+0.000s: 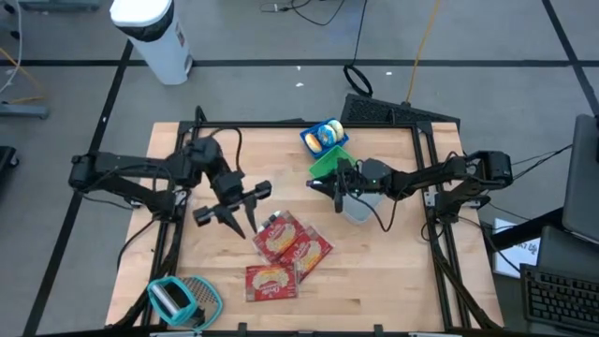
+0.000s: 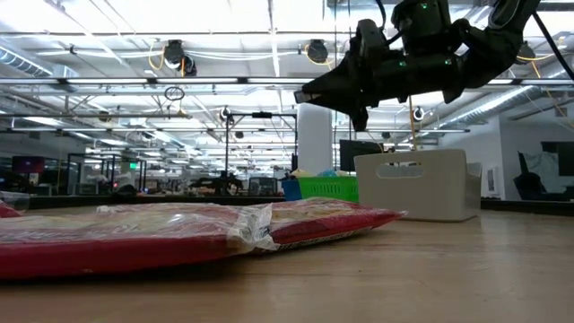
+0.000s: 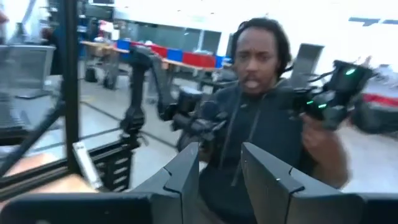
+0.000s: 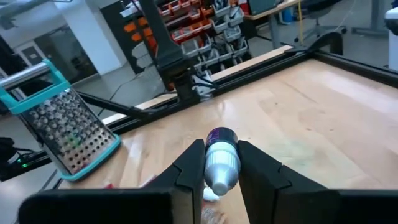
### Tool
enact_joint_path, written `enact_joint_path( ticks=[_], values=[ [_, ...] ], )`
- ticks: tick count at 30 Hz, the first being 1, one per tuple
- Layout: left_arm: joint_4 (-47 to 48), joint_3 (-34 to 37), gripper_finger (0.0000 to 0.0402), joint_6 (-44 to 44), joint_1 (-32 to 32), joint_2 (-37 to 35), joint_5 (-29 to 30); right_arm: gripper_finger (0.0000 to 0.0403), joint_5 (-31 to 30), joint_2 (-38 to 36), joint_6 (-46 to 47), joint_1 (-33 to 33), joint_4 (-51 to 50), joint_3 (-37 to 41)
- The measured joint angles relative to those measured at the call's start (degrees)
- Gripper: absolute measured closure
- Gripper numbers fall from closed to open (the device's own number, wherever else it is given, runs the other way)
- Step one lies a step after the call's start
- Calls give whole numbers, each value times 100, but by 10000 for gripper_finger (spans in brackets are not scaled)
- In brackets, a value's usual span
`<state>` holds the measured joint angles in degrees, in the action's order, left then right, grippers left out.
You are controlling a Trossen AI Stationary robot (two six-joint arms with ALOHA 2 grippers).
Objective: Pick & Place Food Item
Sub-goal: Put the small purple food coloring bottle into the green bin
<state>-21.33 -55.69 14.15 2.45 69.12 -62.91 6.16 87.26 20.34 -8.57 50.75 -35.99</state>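
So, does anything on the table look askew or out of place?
Only the red food packets lie askew, overlapping at different angles mid-table. Nothing looks spilled. The right hand holds a silver bottle.

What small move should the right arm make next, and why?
Probably shift the right gripper sideways over the white bin, then release. It is shut on a silver tube, raised beside the bin rather than over it. The left gripper hangs open by the red packets.
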Motion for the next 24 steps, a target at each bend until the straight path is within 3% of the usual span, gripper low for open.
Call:
enact_joint_path(
  ticks=[3, 15, 21, 24],
  values=[
    [-399, 113, 282, 333, -19, 15, -77, 337, 6, 0, -1, 2, -3, 0],
    [-251, 141, 282, 232, 188, 15, 23, 339, 10, 0, -2, 2, -7, 0],
    [1186, 141, 282, -439, 676, 15, 1142, 334, 18, -14, 0, 2, -135, 0],
    [1831, 146, 282, -793, 881, 16, 1679, 338, 362, -230, 1, -44, -456, 0]
  ],
)
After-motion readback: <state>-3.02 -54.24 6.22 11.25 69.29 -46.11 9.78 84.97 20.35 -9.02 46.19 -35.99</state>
